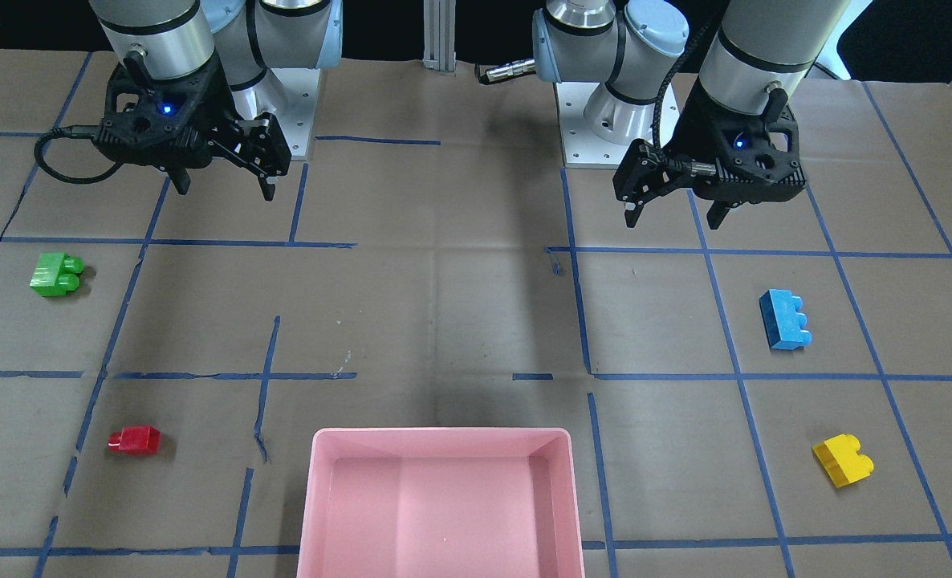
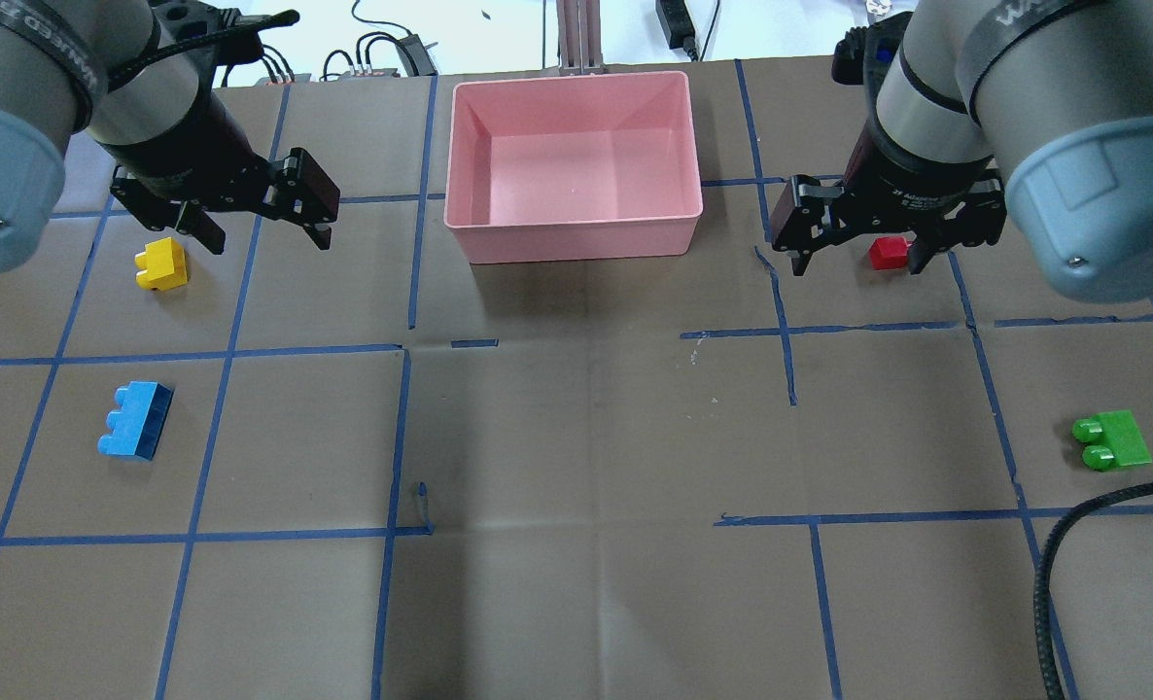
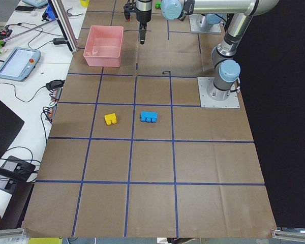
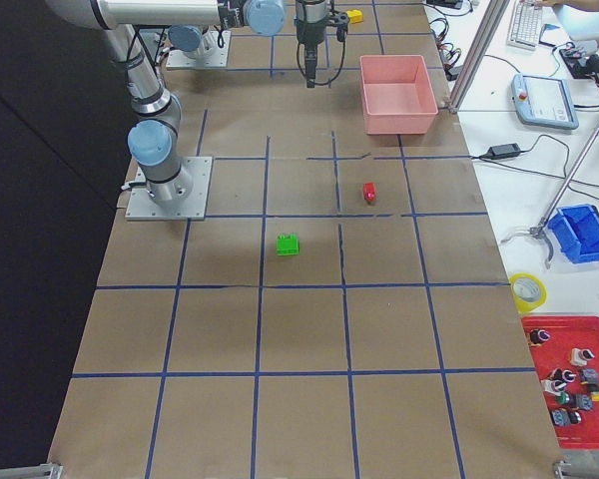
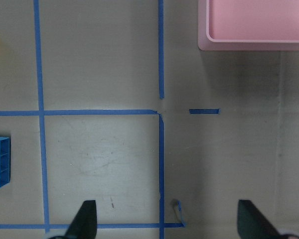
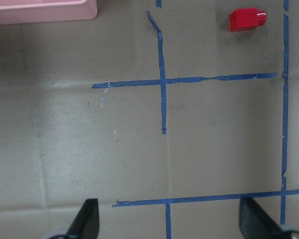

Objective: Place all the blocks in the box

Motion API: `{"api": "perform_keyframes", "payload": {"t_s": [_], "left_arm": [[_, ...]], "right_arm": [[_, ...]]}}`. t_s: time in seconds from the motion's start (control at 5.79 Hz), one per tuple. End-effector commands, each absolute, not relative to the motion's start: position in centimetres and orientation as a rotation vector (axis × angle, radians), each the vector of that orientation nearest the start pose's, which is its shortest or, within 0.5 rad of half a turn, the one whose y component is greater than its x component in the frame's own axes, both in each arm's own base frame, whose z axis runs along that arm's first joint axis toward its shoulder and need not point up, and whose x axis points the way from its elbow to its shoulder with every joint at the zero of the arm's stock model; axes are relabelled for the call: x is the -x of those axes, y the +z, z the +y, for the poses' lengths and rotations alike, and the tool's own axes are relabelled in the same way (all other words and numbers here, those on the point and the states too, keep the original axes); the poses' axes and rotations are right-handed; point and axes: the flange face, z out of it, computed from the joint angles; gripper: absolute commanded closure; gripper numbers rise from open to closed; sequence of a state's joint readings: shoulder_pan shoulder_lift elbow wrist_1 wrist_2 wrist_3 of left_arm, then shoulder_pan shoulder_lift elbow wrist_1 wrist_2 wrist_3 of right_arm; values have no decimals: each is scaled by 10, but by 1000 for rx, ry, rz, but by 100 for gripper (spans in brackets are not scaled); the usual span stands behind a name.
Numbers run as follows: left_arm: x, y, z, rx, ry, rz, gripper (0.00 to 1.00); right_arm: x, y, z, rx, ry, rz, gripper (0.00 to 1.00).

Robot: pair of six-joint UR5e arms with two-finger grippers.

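Left jaws and right jaws are wide open and empty, seemingly above the bench (image 1: 444, 321). Blue block (image 1: 784, 319) and yellow block (image 1: 842, 460) lie outside the left jaws, red block (image 1: 134, 440) and green block (image 1: 57, 274) outside the right jaws, all apart from the box (image 1: 440, 434).

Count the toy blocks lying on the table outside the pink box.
4. The green block and red block lie on the robot's right side; the blue block and yellow block lie on its left. The box holds none, and nothing seems hidden.

Wide gaps between blocks (image 2: 135, 420) and box (image 2: 573, 238)
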State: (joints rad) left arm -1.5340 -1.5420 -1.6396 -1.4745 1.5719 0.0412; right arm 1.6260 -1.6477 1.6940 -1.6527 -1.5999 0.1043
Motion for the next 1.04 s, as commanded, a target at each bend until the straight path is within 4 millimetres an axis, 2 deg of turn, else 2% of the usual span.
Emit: {"api": "perform_keyframes", "payload": {"t_s": [0.0,0.69,0.86], "left_arm": [[115,473,-489,10,-94,3137,1],[114,475,-488,-7,-98,3134,1],[114,476,-487,-7,-103,3133,1]], "right_arm": [[-156,473,-455,-79,-64,3166,0],[-155,469,-455,-78,-50,3167,0],[-150,468,-456,-95,-42,3166,0]]}}
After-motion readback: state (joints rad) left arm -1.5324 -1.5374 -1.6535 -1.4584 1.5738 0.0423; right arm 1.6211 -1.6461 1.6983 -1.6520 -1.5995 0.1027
